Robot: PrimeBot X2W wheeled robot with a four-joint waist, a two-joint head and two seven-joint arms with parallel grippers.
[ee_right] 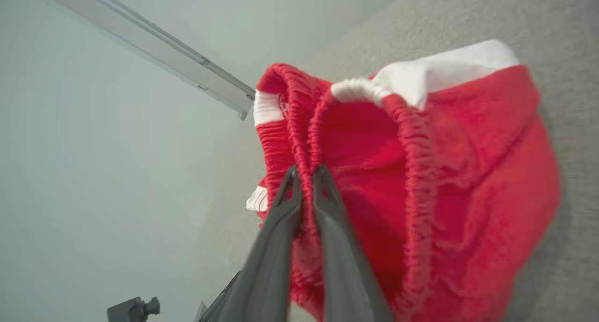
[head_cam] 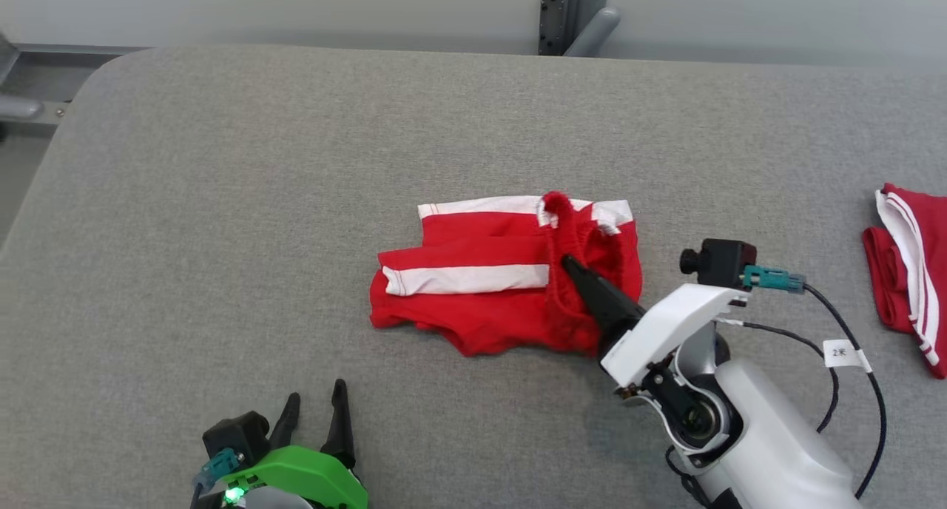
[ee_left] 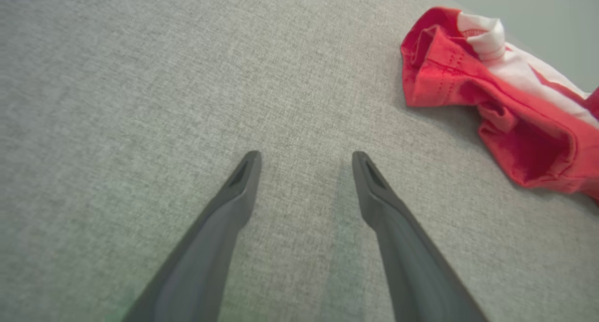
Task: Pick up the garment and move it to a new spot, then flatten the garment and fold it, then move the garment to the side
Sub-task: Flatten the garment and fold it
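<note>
right gripper [ee_right: 306, 172], closest in its wrist view, is clenched on the garment [head_cam: 481, 302], pinching a fold of the red elastic waistband [ee_right: 419, 172] between both dark fingers. the garment, red shorts with white stripes, lies bunched near the middle of the grey table [head_cam: 222, 198], its waistband end raised. left gripper [head_cam: 314, 402] hangs over the table's near side, fingers spread and holding nothing, well apart from the garment. another red-and-white cloth [head_cam: 910, 272] lies at the table's far right.

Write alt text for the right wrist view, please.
The right end effector is shut on red shorts with white trim, pinching their elastic waistband. The shorts bunch up over the grey table; a pale wall and metal rail lie to the left.
</note>
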